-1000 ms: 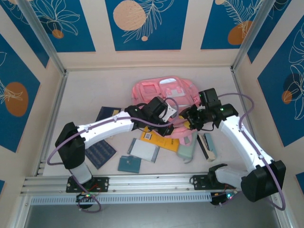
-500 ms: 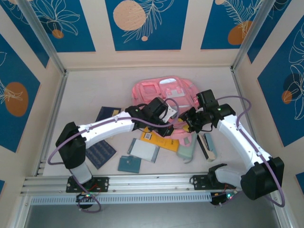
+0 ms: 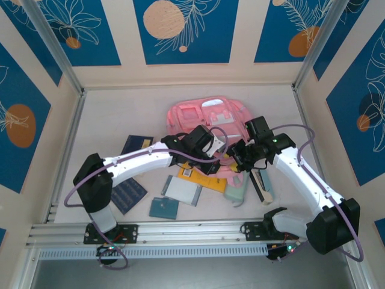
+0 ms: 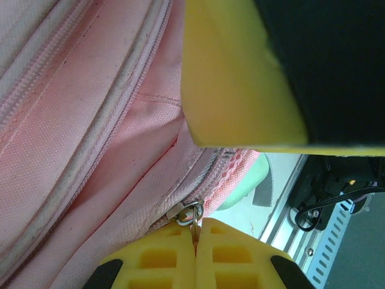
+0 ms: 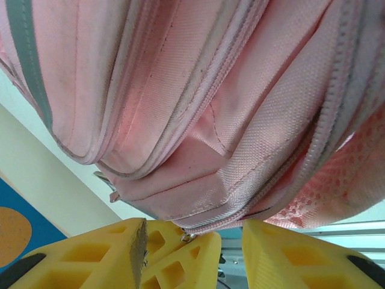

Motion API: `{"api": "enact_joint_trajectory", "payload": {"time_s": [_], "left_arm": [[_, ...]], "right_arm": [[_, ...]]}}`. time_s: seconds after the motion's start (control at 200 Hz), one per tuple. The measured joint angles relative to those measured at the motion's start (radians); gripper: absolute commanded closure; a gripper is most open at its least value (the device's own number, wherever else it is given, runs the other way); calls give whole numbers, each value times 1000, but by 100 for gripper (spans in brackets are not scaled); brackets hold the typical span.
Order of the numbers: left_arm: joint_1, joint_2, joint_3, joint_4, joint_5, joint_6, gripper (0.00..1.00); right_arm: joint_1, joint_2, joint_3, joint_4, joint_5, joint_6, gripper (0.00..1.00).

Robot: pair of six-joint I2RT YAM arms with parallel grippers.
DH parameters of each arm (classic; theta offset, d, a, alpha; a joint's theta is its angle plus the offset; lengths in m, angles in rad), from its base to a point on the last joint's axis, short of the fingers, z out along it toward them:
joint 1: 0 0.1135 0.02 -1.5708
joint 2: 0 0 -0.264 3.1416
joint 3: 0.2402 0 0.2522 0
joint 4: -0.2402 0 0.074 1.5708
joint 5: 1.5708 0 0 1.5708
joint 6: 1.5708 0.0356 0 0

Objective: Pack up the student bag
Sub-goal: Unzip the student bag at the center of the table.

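I have both grippers at the near end of the bag, mid-table.

On the pale tabletop (image 3: 120, 114), the student bag (image 3: 204, 114), a large soft pink fabric backpack, lies toward the middle of the far edge, and my two wrists cover its near end. My left gripper (image 4: 195, 232) has its yellow fingers pressed tight together on the small metal zip pull (image 4: 191, 212). The fingers of my right gripper (image 5: 231, 232) stand partly apart under a pink seam; I can't tell whether they touch it. A flat yellow book (image 3: 204, 179) near the front edge is half hidden under the left arm.
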Motion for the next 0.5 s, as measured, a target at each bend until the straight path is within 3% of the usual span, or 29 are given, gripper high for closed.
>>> {"api": "enact_joint_trajectory", "payload": {"time_s": [0.5], "left_arm": [[-1, 18, -10, 18, 0, 0, 100]], "right_arm": [[-19, -76, -13, -23, 2, 10, 51]]}}
